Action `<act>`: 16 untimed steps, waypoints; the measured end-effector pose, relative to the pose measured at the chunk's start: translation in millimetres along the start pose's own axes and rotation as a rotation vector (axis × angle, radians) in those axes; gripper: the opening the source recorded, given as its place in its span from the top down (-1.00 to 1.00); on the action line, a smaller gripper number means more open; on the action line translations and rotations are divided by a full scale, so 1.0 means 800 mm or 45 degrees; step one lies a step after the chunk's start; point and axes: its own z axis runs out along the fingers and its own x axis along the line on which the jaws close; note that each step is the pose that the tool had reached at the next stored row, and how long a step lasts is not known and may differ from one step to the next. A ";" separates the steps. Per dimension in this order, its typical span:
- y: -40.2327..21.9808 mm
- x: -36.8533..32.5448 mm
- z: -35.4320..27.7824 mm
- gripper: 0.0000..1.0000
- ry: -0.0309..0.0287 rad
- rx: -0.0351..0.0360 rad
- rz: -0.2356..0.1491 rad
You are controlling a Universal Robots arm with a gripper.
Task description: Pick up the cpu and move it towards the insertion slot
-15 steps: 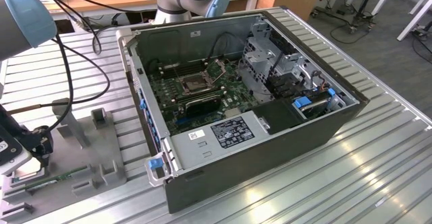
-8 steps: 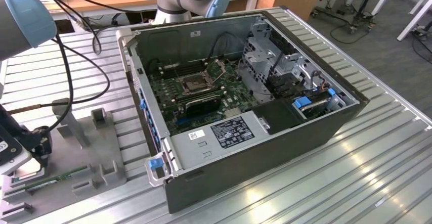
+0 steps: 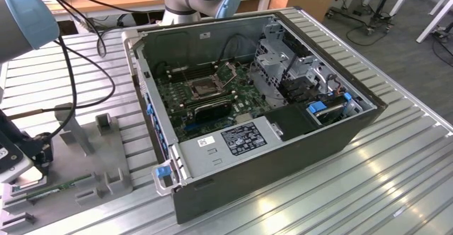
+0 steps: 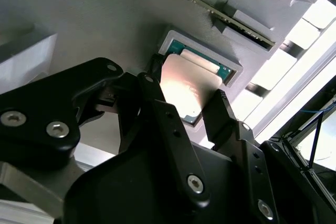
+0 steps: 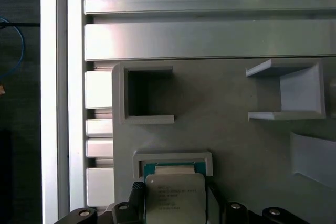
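Black fingers (image 4: 157, 108) sit on two opposite edges of the cpu (image 4: 189, 85), a small thin square chip with a silvery metal lid. They look clamped on it, with no gap visible on either side. Both wrist views show the gripper (image 5: 176, 192) straddling the chip.

The cpu is at its raised grey pocket frame (image 5: 173, 157) on the grey plastic fixture plate (image 5: 226, 129). A green strip shows inside the frame just past the lid. I can't tell if the chip is seated or already lifted clear.

A long narrow green memory stick (image 4: 220, 14) stands on edge in the same fixture, near the pocket.

The insertion slot (image 3: 205, 89), a square dark socket in a silver metal bracket, is on the green motherboard (image 3: 212, 110) inside the open dark computer case (image 3: 340, 134). It is well apart from the fixture, which sits on the ribbed aluminium table (image 3: 354, 192) toward the exterior view's left.

Risks, as I judge them:
- The grip is on thin edges only, so a small tilt could make the chip pivot or slip out.
- If the chip is not clear of the frame, a sideways move could snag the rim and knock it loose.
- The case wall stands between fixture and socket, so a low transfer path could clip it.
- The loose black cables (image 3: 78, 60) could drag on the arm.
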 end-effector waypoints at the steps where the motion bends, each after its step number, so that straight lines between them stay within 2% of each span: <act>1: 0.0000 0.0000 -0.0005 -0.15 -0.0001 0.0000 0.000; 16: 0.0001 0.0000 -0.0016 -0.09 0.0001 0.0001 0.000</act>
